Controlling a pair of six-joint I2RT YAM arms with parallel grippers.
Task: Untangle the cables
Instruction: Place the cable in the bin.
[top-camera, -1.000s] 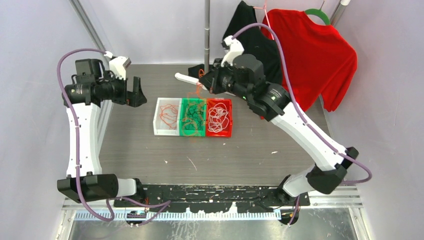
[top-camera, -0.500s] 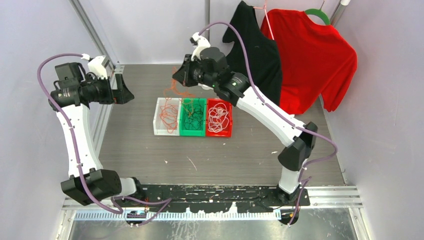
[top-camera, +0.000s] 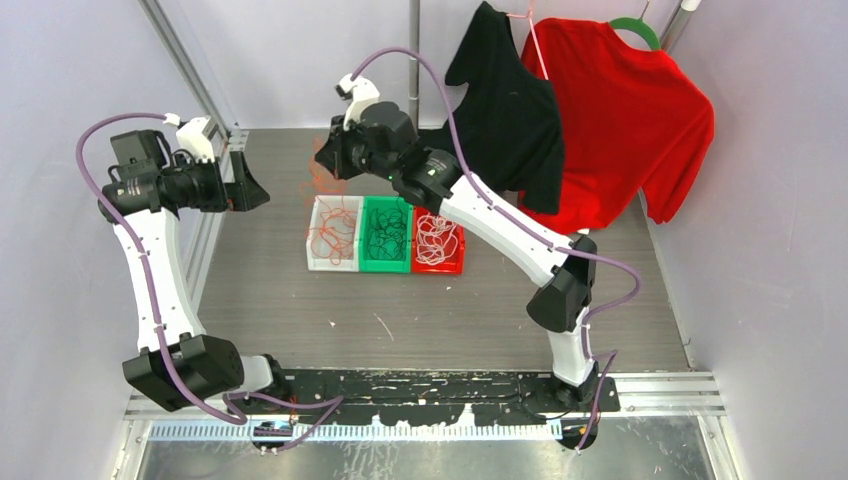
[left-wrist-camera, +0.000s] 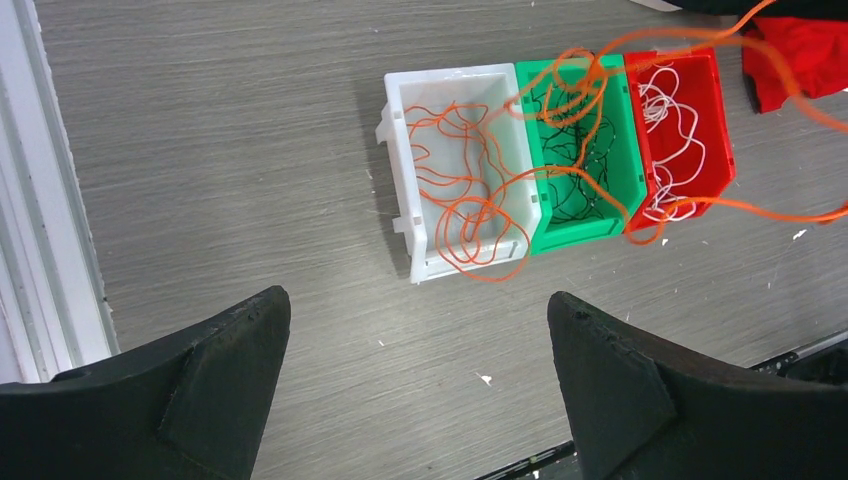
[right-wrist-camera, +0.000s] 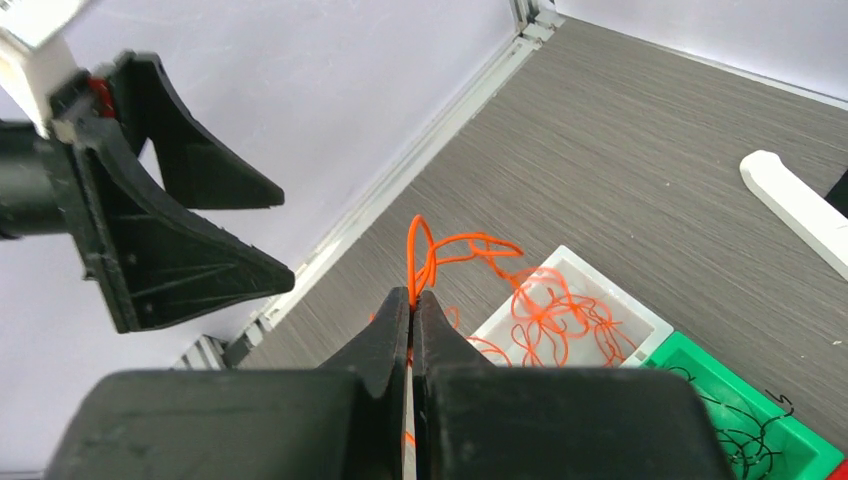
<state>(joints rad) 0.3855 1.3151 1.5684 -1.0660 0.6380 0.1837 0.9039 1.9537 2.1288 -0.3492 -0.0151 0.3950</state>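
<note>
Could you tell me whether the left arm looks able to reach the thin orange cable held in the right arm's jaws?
Probably yes: the left gripper, jaws wide open, faces the thin orange cable pinched in the right gripper, with only open air between them.

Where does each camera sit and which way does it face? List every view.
Top external: high behind the robot, looking down on left arm, right arm, white bin, green bin, red bin.
Left wrist: on the left arm, looking down at the bins; open left gripper frames the bottom.
Right wrist: faces the left gripper and wall; right gripper pinches an orange cable.
Shared: all show the white bin.
</note>
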